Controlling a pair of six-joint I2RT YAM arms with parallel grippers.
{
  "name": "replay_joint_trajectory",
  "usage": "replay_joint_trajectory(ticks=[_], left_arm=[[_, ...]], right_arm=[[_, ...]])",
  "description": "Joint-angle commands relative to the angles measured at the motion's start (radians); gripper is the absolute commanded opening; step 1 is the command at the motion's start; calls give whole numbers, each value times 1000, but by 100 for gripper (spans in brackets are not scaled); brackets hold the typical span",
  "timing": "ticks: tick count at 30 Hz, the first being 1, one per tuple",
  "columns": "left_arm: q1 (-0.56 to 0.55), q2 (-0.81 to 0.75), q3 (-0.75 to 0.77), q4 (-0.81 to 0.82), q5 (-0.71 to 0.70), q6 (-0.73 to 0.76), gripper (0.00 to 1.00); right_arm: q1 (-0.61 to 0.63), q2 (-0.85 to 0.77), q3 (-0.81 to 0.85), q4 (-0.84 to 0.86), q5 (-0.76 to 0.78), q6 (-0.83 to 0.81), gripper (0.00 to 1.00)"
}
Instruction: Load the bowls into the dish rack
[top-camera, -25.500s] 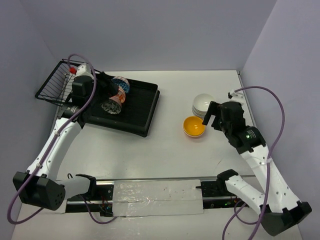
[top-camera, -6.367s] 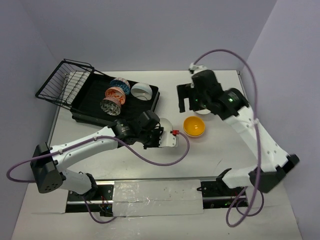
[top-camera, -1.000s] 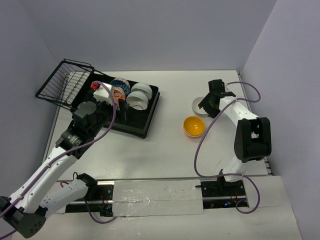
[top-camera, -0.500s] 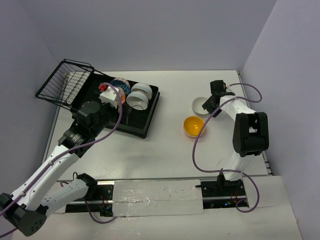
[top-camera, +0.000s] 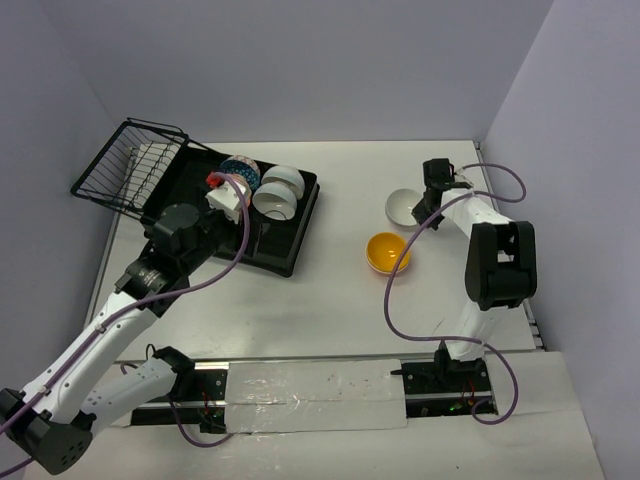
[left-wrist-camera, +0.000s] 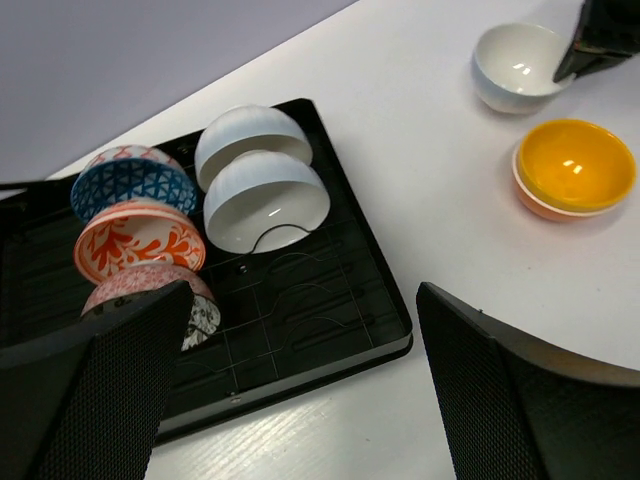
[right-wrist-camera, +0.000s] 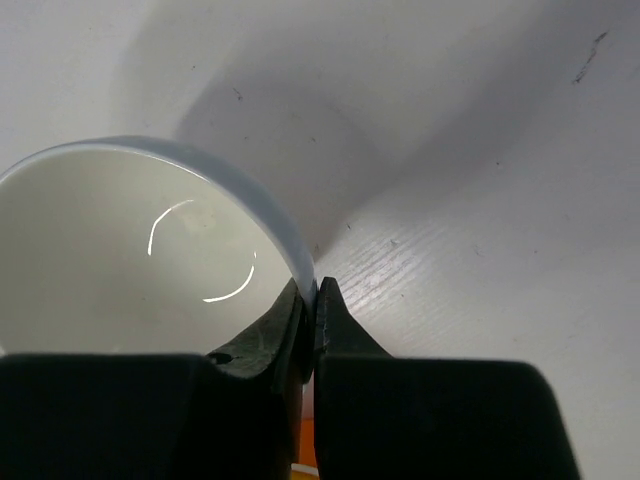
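Dish rack (top-camera: 300, 228), one, left. On edge inside: two white bowls (left-wrist-camera: 265, 195), patterned bowls (left-wrist-camera: 135, 235), at least three. Yellow bowl (left-wrist-camera: 575, 165) nested in orange bowl (left-wrist-camera: 540, 205), well apart from the rack edge. Right gripper (right-wrist-camera: 310, 300) pinching the rim of the loose white bowl (right-wrist-camera: 120, 250). Left gripper (left-wrist-camera: 305, 295) spread wide over the rack.

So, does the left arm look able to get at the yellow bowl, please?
Probably yes: the yellow bowl sits uncovered on the table, and the left gripper hangs over the dish rack with jaws open and empty. The right gripper, shut on the white bowl, is off to one side.
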Motion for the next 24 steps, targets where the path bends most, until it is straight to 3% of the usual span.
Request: replay_joint_trajectory(ticks=[1, 9, 16, 24], left_arm=[[-4, -36, -8, 48, 128, 89, 99], [-30, 22, 80, -42, 293, 257, 99], [-219, 78, 127, -90, 300, 500, 99], [-401, 202, 224, -190, 272, 639, 95]], right_arm=[[0, -119, 68, 8, 43, -40, 0], [121, -271, 183, -116, -11, -274, 0], [342, -313, 309, -351, -95, -509, 0], [552, -313, 351, -504, -146, -659, 0]])
